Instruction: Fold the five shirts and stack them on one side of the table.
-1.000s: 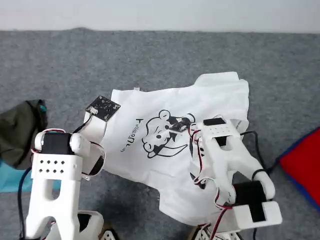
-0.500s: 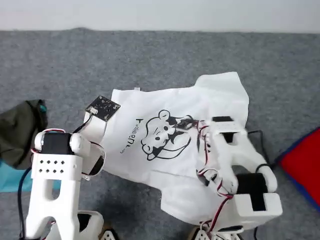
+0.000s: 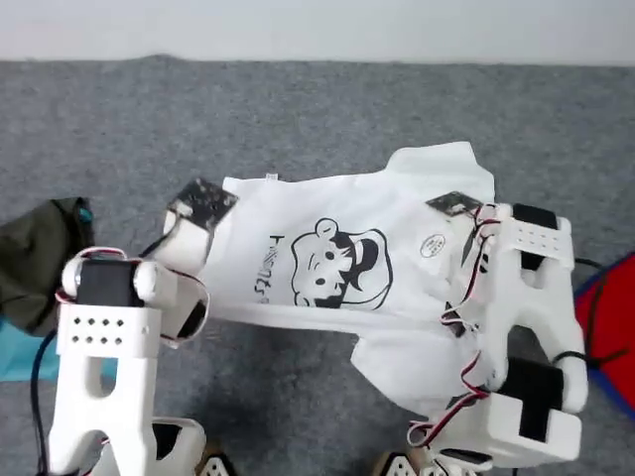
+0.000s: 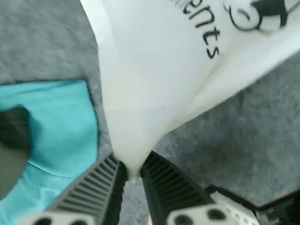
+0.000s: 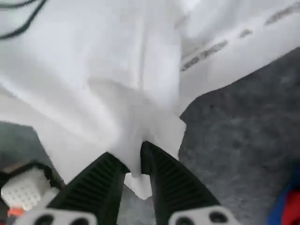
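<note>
A white shirt (image 3: 337, 248) with a black cartoon print lies stretched across the grey table between the two arms. The left gripper (image 4: 132, 176) is shut on a bunched edge of the white shirt (image 4: 154, 84), lifting it off the table at the left. The right gripper (image 5: 133, 171) is shut on a fold of the white shirt (image 5: 117, 70) at its right side. In the high view the left arm (image 3: 109, 327) stands at the lower left and the right arm (image 3: 521, 327) at the lower right, partly over the shirt's lower hem.
A dark olive garment (image 3: 35, 258) lies on a teal shirt (image 3: 20, 352) at the left edge; the teal shirt (image 4: 47, 126) is also under the left gripper. A red and blue shirt (image 3: 610, 327) sits at the right edge. The far grey table (image 3: 298, 109) is bare.
The right arm swung to the right, pulling the shirt's right side with it. The shirt is now drawn tauter and flatter, with the print shifted right. The left arm rose slightly.
</note>
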You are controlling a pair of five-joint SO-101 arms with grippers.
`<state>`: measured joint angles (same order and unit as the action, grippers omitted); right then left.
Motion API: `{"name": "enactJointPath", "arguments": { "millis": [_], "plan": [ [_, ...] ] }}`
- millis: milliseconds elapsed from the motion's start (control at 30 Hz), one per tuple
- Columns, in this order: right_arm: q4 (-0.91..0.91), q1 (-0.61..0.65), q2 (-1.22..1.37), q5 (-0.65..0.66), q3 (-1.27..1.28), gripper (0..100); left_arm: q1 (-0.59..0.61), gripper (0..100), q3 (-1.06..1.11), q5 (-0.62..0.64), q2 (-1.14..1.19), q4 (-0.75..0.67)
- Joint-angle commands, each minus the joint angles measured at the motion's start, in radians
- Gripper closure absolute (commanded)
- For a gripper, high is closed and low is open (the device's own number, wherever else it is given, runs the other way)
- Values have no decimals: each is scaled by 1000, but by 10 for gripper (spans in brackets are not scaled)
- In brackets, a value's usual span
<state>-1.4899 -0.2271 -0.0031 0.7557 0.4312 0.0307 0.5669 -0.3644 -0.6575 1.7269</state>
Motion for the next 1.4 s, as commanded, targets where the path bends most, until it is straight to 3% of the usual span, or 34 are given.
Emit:
{"name": "enactJointPath", "arguments": {
  "millis": [0,367,533,833,933,1067,1367],
  "plan": [
    [-64,28,-47,91,-75,989,0,986,-157,77,51,11],
    [-47,56,82,112,-345,989,0,986,-487,80,628,18],
    [-50,50,266,40,-554,989,6,986,-716,84,841,28],
    [-59,53,602,-123,-1065,979,6,985,-1124,318,1115,29],
    [-142,59,713,-150,-1198,861,8,965,-1156,341,1177,31],
    [-269,64,825,-144,-1363,707,25,849,-1112,348,1183,31],
    [-309,76,831,-120,-1551,689,107,815,-1129,468,1181,29]
  ]
}}
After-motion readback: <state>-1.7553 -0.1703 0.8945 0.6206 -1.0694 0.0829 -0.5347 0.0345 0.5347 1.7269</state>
